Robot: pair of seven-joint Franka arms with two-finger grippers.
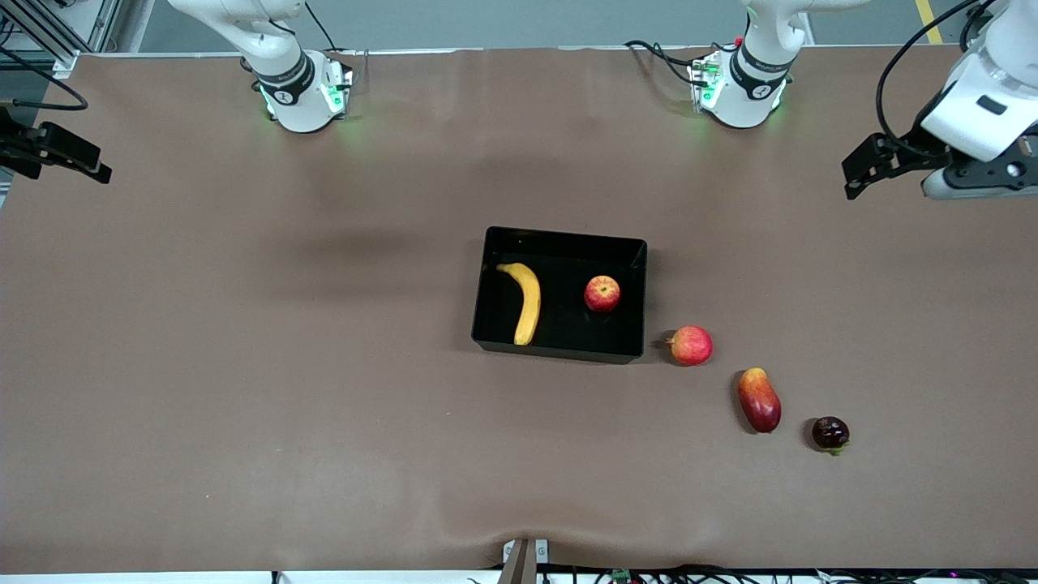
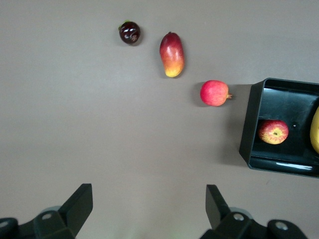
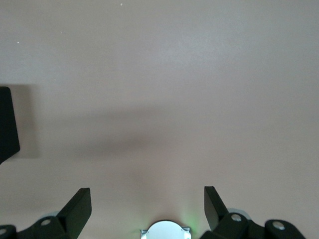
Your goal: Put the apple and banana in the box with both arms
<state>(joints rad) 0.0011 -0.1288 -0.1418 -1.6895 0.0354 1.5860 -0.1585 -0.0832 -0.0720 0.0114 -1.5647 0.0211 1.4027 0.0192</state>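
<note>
We see the banana [image 1: 525, 302] and the apple [image 1: 602, 294] lying apart inside the box [image 1: 559, 238] at mid-desk [image 1: 243, 365]. In the left wrist view the banana is cut off at the edge. The left claw [image 2: 149, 206] hangs released over the desk's left-arm end; the right claw [image 3: 148, 206], partly out of the front view, hangs released over the right-arm end, holding nothing.

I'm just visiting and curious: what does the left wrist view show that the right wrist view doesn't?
Only the left wrist view: the small red apple inside the glossy black plastic box, the yellow banana's edge, and three loose fruits on the brown table. Only the right wrist view: a white robot base. Both: an open end effector, left and right, over brown tabletop.
</note>
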